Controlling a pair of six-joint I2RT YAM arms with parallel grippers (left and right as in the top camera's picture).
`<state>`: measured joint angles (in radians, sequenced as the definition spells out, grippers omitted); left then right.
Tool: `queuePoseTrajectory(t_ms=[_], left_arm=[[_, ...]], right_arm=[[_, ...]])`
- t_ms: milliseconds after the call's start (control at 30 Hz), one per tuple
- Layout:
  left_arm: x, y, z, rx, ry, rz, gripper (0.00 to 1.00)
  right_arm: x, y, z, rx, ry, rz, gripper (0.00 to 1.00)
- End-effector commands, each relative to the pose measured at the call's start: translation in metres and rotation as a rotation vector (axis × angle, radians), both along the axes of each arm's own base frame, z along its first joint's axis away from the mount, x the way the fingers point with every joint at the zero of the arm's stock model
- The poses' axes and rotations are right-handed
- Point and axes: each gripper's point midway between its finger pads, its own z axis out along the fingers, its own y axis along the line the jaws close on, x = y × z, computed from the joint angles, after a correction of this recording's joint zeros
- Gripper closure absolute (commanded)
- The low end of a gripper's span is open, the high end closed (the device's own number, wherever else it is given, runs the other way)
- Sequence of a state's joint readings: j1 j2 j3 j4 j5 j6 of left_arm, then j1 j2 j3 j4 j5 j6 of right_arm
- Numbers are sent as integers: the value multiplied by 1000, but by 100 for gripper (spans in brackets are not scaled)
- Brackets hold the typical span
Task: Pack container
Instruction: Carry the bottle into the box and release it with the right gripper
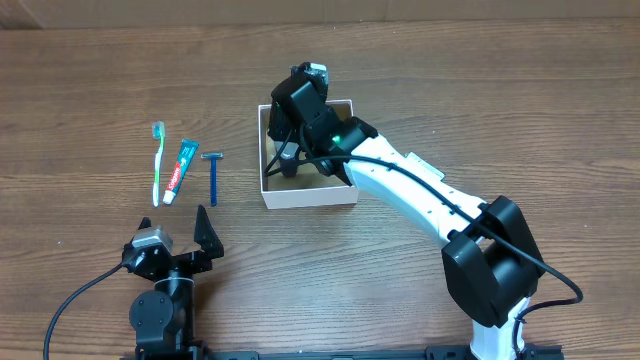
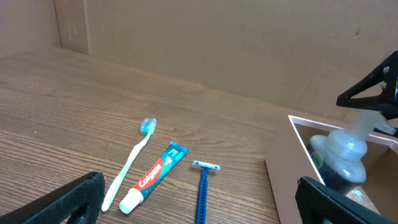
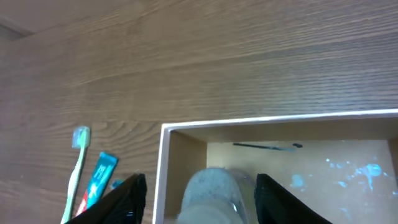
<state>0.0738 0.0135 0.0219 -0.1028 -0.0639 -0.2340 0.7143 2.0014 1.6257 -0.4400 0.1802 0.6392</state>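
The container [image 1: 310,196], a shallow white-walled box with a light floor, sits mid-table; it also shows in the left wrist view [image 2: 283,180] and the right wrist view [image 3: 163,155]. A dark spray bottle with a clear cap [image 1: 288,160] stands upright in its left part [image 2: 342,155] [image 3: 208,190]. My right gripper [image 1: 287,143] hangs over the box, open, one finger on each side of the cap with gaps [image 3: 200,186]. My left gripper [image 1: 172,238] is open and empty near the front left [image 2: 199,214].
A toothbrush [image 1: 157,160], a toothpaste tube [image 1: 180,170] and a blue razor [image 1: 213,175] lie side by side on the wood table left of the box. They also show in the left wrist view: the toothbrush [image 2: 130,165], the tube [image 2: 154,176], the razor [image 2: 203,186].
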Motion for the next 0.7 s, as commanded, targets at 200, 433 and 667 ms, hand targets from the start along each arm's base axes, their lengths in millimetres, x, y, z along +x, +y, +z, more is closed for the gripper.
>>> queuePoseTrajectory(t_ms=[200, 433, 667], left_arm=[[-1, 4, 1, -7, -10, 20, 0], [-1, 4, 1, -7, -10, 20, 0], [-1, 4, 1, -7, -10, 20, 0]], right_arm=[[-24, -18, 97, -40, -13, 72, 36], [-50, -43, 45, -124, 217, -16, 46], [-52, -38, -21, -166, 324, -32, 50]])
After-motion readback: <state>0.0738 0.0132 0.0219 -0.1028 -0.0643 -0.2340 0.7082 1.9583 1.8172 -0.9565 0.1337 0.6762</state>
